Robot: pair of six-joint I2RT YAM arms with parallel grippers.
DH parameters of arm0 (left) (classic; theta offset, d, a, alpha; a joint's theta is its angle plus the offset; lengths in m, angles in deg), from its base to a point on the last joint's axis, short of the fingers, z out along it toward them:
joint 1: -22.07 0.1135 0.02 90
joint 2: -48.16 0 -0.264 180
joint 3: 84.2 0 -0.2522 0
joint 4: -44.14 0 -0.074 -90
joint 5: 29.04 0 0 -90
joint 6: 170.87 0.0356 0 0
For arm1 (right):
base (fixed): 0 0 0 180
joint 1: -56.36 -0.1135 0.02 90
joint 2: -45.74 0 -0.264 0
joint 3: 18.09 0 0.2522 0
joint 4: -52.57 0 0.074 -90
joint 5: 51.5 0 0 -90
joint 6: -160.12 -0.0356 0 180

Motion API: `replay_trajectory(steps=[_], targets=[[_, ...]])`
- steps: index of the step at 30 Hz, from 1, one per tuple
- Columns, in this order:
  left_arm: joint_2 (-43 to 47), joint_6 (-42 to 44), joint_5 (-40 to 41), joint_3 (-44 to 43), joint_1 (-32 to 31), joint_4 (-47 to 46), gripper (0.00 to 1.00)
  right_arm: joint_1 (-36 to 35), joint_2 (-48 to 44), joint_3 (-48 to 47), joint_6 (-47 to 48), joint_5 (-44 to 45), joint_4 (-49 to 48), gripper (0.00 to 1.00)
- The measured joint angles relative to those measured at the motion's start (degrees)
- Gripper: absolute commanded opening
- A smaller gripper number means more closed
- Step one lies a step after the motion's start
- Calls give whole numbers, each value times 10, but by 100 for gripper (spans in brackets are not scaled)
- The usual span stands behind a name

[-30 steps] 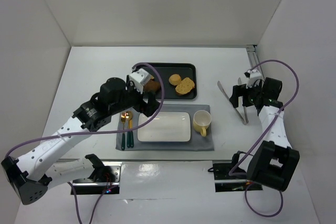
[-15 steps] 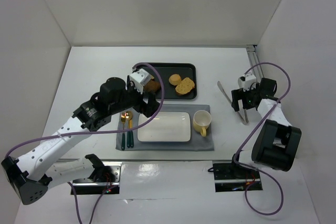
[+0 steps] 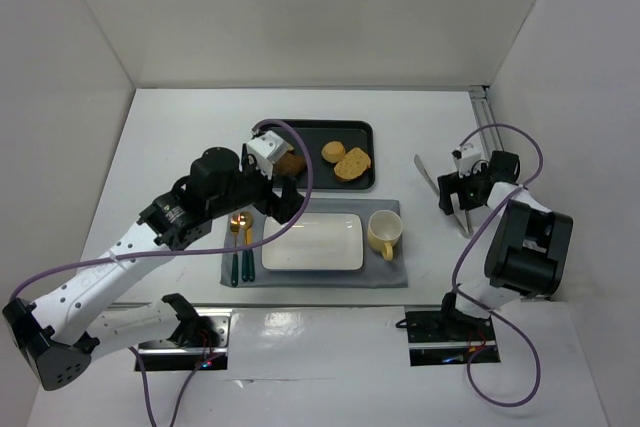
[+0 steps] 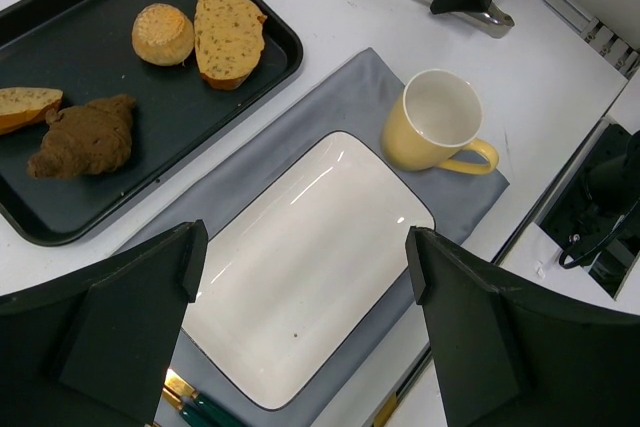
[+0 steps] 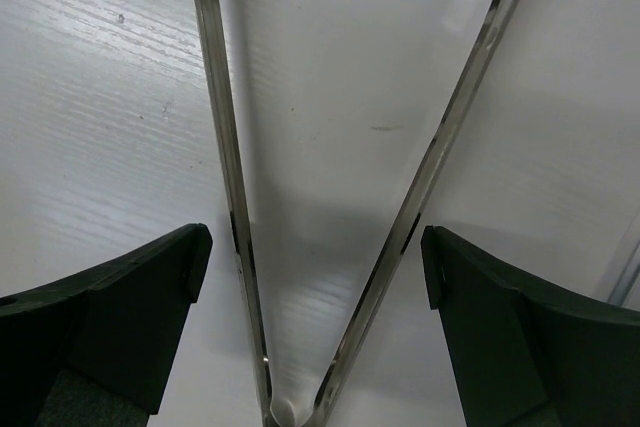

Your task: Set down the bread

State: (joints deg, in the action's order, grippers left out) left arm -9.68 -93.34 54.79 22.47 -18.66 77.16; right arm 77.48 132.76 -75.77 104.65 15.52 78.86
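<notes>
Here, right end effector [image 5: 312, 252] gapes wide astride tongs [image 5: 226, 147].

Bright, even overhead light. Soft shadows trail the tongs [image 5: 222, 147]; glare sheens the glossy tabletop [image 3: 160, 147]. The right gripper [image 5: 312, 247] looks blurred up close.

You're looking at the bread [image 4: 229, 37] showing golden-brown with dark speckles and a darker crust. The bun [image 4: 164, 33] is showing paler gold and the chunk [image 4: 83, 137] dark brown, all against a black tray [image 4: 90, 57]. The plate [image 4: 300, 267] is showing white with a thin dark rim, the mat [image 4: 350, 87] grey, the mug [image 4: 435, 127] yellow. The cutlery [image 3: 240, 247] is showing gold with green handles. The tongs [image 5: 225, 147] are gleaming silver on the white table [image 3: 170, 147].
</notes>
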Motion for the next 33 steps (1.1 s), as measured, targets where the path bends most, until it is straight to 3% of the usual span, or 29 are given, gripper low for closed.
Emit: replay_trajectory(steps=[7,10,11,15,19,20,21,26,29,33], targets=[[0,0,0,0,0,0,100,0,37,-4,10,3,-12,100],[0,0,0,0,0,0,100,0,48,-11,14,2,-17,90],[0,0,0,0,0,0,100,0,52,-15,15,1,-19,76],[0,0,2,0,0,0,100,0,68,-27,16,-7,-29,36],[0,0,3,2,0,0,100,0,76,-35,20,-17,-30,21],[0,0,4,3,0,0,100,0,76,-35,20,-18,-29,7],[0,0,4,4,0,0,100,0,76,-37,21,-19,-27,2],[0,0,4,7,0,0,100,0,64,-45,20,-34,12,4],[0,0,8,7,0,0,100,-3,35,-69,16,-54,67,10],[2,0,14,7,0,0,100,-25,-10,-147,7,-89,126,26]])
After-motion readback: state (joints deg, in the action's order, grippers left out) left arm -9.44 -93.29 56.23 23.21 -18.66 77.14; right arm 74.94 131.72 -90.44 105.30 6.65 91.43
